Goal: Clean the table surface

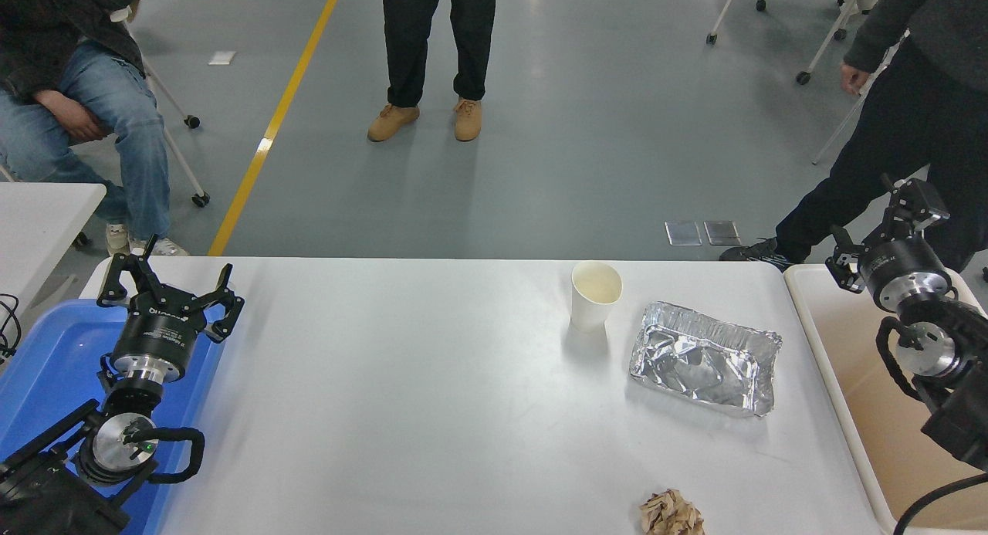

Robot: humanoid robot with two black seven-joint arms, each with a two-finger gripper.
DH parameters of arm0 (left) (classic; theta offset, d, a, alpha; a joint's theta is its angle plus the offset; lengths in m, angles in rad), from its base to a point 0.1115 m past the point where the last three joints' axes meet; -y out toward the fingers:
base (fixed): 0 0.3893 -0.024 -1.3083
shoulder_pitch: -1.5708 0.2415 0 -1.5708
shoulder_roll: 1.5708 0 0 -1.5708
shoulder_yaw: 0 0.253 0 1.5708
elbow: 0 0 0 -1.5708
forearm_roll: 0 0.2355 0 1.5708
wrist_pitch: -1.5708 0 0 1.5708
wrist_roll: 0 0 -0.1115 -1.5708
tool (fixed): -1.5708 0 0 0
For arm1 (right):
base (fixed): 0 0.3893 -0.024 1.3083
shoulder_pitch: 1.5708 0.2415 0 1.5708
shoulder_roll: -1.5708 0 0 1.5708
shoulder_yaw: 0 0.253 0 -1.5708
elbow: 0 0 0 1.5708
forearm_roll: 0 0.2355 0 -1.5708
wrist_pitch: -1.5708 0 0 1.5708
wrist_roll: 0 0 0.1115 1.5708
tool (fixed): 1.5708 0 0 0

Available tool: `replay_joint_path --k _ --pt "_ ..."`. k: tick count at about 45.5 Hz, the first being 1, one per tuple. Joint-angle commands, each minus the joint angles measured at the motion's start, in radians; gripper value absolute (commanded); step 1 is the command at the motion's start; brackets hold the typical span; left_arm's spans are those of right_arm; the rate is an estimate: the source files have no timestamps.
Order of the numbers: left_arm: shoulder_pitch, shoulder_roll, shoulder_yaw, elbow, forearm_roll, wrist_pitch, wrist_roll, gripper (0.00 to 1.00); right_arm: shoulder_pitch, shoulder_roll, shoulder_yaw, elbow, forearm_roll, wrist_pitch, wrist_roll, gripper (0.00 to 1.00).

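Head view, items as we log them.

1. The counter [432, 396]: a wide white-grey top with rounded corners, filling the lower middle of the frame from the near edge to roughly mid-height.
2. Paper cup [595, 294]: white, upright, at the far right-centre of the counter; we see only its pale inside and cannot tell whether anything is in it.
3. Foil tray [704, 357]: a crinkled rectangular aluminium tray, just right of the cup and nearer to us, apart from it; we see bare creased foil inside.
4. Crumpled brown paper [671, 513]: a wad at the near edge of the counter, well apart from the tray.
5. Beige bin [818, 342]: off the counter's right end; the part of its interior that shows is bare.
6. Blue tray [54, 350]: on the counter's left end, under the left arm.
7. Left tool [170, 288]: over the counter's left far corner, fingers spread wide, holding nothing.
8. Right tool [888, 218]: raised above the bin's far end, pointing away; we cannot tell how far it is open, and we see nothing in it.
9. Small white table [38, 211]: a corner at the left edge.
10. People: one seated far left, one standing at top centre, one at the far right.
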Motion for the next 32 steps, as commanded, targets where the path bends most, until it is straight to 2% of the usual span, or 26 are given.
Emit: replay_joint_path --k 1,32 --pt "0.0 0.0 -0.002 0.0 0.0 0.0 0.0 0.99 0.001 0.0 0.003 0.001 0.0 0.0 0.0 0.98" --pt "0.002 0.0 0.0 0.0 0.0 0.0 0.0 0.99 -0.004 -0.004 0.003 -0.001 0.0 -0.001 0.003 0.98"
